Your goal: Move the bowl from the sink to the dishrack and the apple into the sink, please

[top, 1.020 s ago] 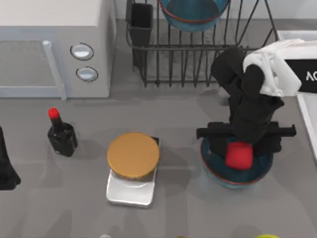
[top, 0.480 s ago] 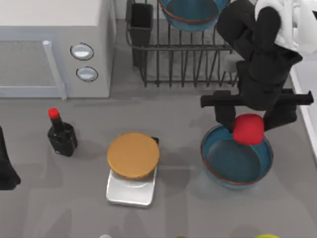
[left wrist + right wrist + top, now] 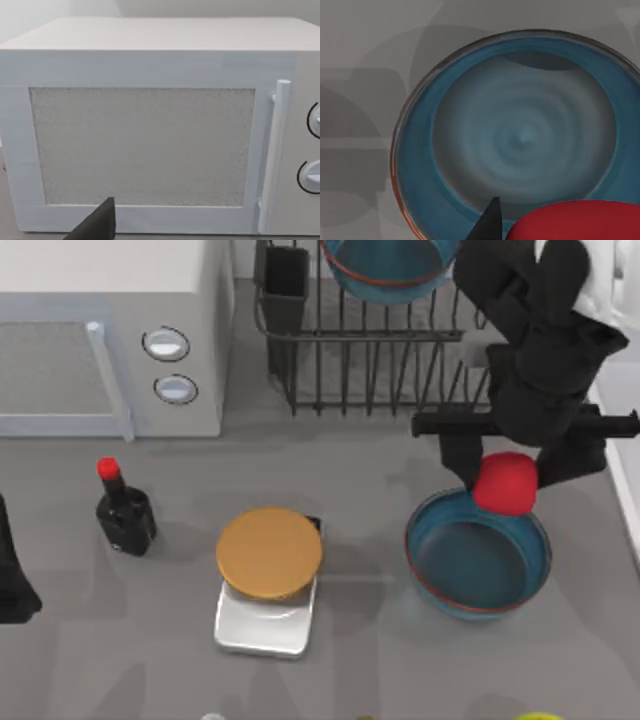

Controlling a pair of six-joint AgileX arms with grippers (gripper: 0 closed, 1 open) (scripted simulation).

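Right gripper [image 3: 505, 478], at three o'clock on the surface, clamps the apple [image 3: 505, 483] above a blue bowl's [image 3: 478, 565] far rim. You judge it light, rigid, smooth: grip across its widest middle.

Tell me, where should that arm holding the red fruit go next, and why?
Probably onward to the table's right, toward the sink. The right gripper holds the apple lifted above the table bowl, whose inside lies empty below, and the sink's rim sits just beyond.

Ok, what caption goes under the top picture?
Right gripper holds the apple above the table bowl, near the dishrack.
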